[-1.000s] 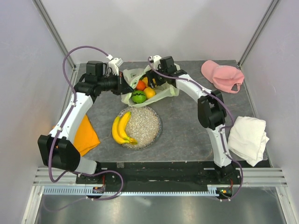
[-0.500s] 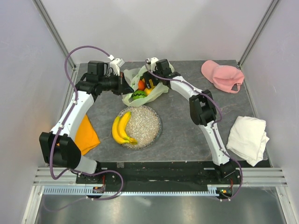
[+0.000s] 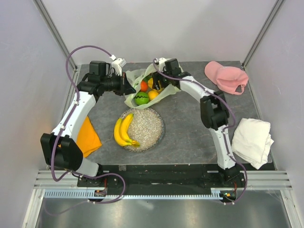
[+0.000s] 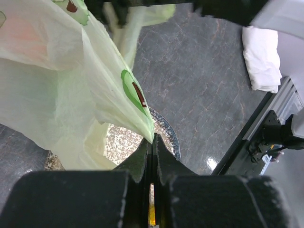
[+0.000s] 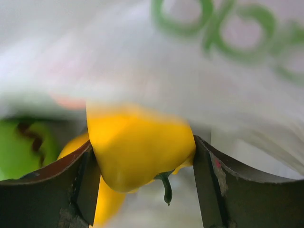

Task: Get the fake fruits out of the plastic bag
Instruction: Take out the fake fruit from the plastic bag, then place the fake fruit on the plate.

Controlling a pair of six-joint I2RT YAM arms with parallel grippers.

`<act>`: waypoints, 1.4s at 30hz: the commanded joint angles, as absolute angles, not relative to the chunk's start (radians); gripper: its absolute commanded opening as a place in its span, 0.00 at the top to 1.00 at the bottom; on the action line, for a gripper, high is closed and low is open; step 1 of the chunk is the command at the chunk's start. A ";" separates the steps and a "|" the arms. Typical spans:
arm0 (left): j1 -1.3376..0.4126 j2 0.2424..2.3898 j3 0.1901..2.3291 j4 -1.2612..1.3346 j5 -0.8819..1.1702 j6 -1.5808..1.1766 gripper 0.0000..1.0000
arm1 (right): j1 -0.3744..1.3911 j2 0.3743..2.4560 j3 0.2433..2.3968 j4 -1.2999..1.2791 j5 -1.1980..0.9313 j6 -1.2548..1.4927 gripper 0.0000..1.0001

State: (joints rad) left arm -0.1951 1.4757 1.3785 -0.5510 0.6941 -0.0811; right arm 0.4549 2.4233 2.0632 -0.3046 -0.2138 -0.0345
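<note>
Pale yellow-green crinkly plastic bag (image 4: 57, 85), at the table's far middle, is pinched by its edge in our left gripper (image 4: 152, 140), jaws fully closed on the film. Our right gripper (image 5: 142, 142) reaches into the bag, jaws wide, both fingers against a glossy yellow plastic fruit (image 5: 142, 156). Plain grey walls (image 3: 166, 28) surround the dark stone-look table (image 3: 190, 128), where a speckled round plate (image 3: 160, 128) carries a yellow plastic banana bunch (image 3: 122, 130).

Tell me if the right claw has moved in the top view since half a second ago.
Yes. The right claw has shifted right, toward the pink cap, and remains inside the plastic bag, around a yellow fruit.
</note>
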 commanded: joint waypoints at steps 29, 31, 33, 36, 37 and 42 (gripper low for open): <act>-0.153 1.447 1.427 -0.488 0.650 -0.095 0.98 | 0.655 1.966 1.494 -0.313 -0.512 -0.446 0.60; -0.143 1.440 1.422 -0.488 0.647 -0.097 0.98 | 0.655 2.038 1.557 -0.307 -0.503 -0.463 0.61; -0.135 1.437 1.422 -0.488 0.640 -0.095 0.99 | 0.655 2.077 1.600 -0.304 -0.500 -0.478 0.60; -0.123 1.453 1.436 -0.486 0.638 -0.094 0.98 | 0.655 2.132 1.660 -0.287 -0.486 -0.480 0.59; -0.120 1.456 1.440 -0.486 0.638 -0.094 0.98 | 0.657 2.149 1.675 -0.278 -0.485 -0.479 0.59; -0.114 1.471 1.459 -0.489 0.644 -0.091 0.98 | 0.660 2.183 1.710 -0.250 -0.486 -0.472 0.53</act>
State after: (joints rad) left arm -0.1200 1.4731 1.4147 -0.5148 0.6510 -0.0963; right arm 0.6582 2.1578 1.6497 -0.3138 -0.4808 -0.4480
